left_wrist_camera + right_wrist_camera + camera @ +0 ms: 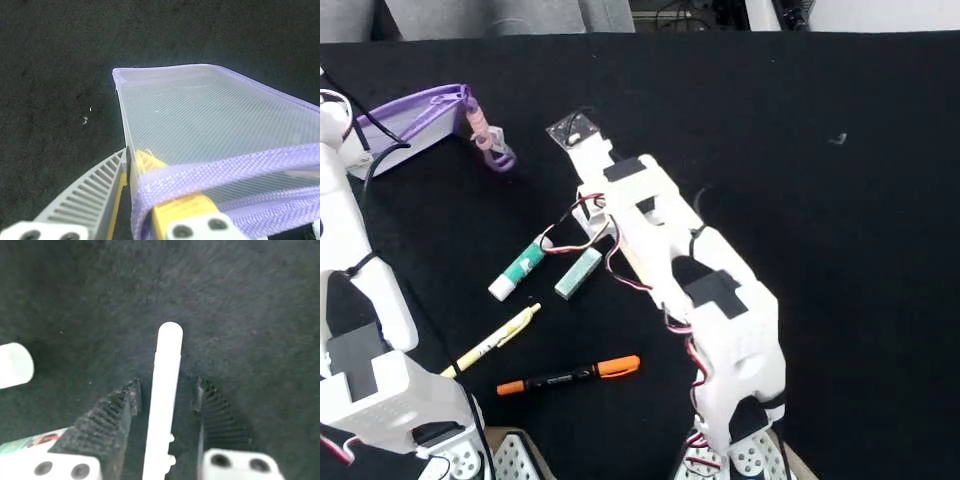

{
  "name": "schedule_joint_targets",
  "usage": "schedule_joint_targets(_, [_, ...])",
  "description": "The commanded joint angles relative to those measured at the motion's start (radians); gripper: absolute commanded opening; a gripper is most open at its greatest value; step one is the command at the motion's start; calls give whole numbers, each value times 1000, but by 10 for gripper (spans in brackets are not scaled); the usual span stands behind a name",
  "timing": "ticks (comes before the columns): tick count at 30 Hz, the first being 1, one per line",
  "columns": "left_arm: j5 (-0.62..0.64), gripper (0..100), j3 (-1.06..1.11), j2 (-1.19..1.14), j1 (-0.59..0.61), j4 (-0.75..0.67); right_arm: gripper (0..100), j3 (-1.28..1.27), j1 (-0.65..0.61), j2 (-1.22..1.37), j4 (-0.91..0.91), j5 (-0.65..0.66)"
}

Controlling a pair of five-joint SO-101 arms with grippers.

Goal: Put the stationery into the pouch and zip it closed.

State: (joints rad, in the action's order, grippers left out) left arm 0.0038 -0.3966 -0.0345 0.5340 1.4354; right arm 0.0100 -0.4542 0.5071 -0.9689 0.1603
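Right jaws: held apart, nothing gripped. A white stick (pixel 165 385) is seen lying lengthwise between them on the black surface (pixel 250 315), with a gap on either side. Left jaws: closed on the rim of the purple mesh pouch (pixel 210 120), which is extended ahead of them.

pouch (pixel 410 118) is held up at the far left, behind glue stick (pixel 517 268), eraser (pixel 578 273) and marker (pixel 570 375)
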Motion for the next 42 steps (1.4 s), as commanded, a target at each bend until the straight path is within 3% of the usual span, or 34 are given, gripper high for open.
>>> schedule_joint_targets(1, [11,28,-15,8,-5,5,5,81,14,10,-35,-2])
schedule_joint_targets(10, [14,28,-19,17,-10,5,11,101,17,-30,-77,-2])
schedule_joint_targets(13, [14,28,-48,20,-61,15,11,101,32,-137,-117,-2])
schedule_joint_targets(18, [15,28,-219,28,-214,152,11,91,81,-381,-189,-3])
schedule_joint_targets(25, [68,28,-450,26,-409,304,11,91,227,-657,-247,-3])
schedule_joint_targets(33, [81,28,-335,12,-518,307,11,48,285,-924,-238,-3])
schedule_joint_targets(42, [144,29,-260,-6,-616,315,11,-159,281,-1260,-14,-9])
